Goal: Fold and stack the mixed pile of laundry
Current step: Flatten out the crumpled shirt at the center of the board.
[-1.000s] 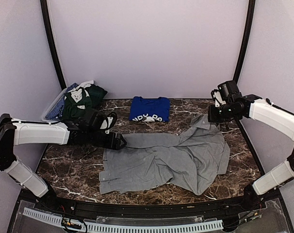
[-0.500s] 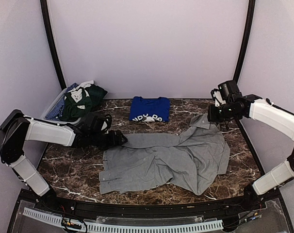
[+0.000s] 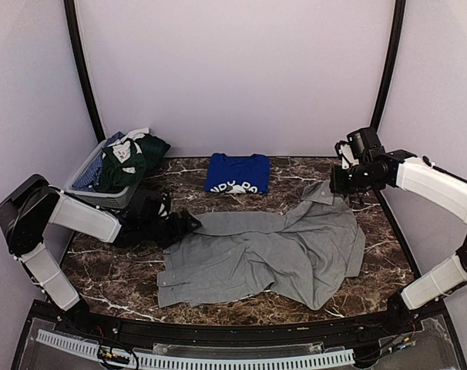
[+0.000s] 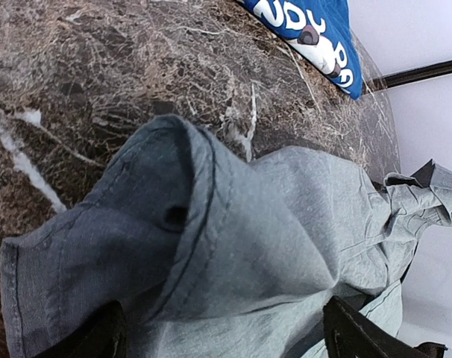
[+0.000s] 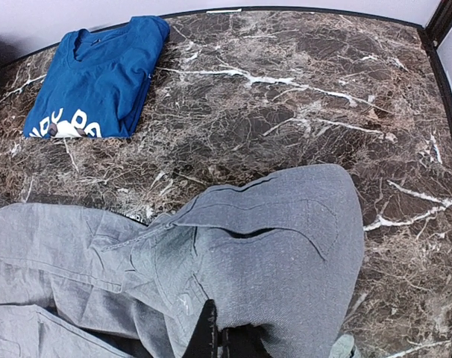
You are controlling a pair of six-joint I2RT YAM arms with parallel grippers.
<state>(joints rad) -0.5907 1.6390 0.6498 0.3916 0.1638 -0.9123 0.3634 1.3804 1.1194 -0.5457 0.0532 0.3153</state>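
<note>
Pale lilac walls (image 3: 233,77) close in your workspace on three sides, and below them lies the dark marble table (image 3: 118,270) with its white veins. Across the middle of it you have the grey polo shirt (image 3: 272,254), opened out but rumpled, one sleeve reaching left and its collar end drawn up at the far right. Your left arm (image 3: 87,220) lies low along the table's left side; your right arm (image 3: 434,185) comes in from the right edge, held higher.

At the far left corner stands the mesh basket (image 3: 102,196); a dark-green garment (image 3: 129,166) is heaped in it, with a blue-and-white patterned piece (image 3: 87,176) just beside it. The blue T-shirt (image 3: 237,173) sits folded at the far middle of the table, white print facing you, apart from the grey shirt.

Your left gripper (image 3: 186,223) is at the tip of the left sleeve; its wrist view shows the jaws spread wide, a bunched fold of grey cloth lying between them. Your right gripper (image 3: 347,187) has its jaws pressed together, pinching the grey shirt near the collar and holding that corner off the marble.
</note>
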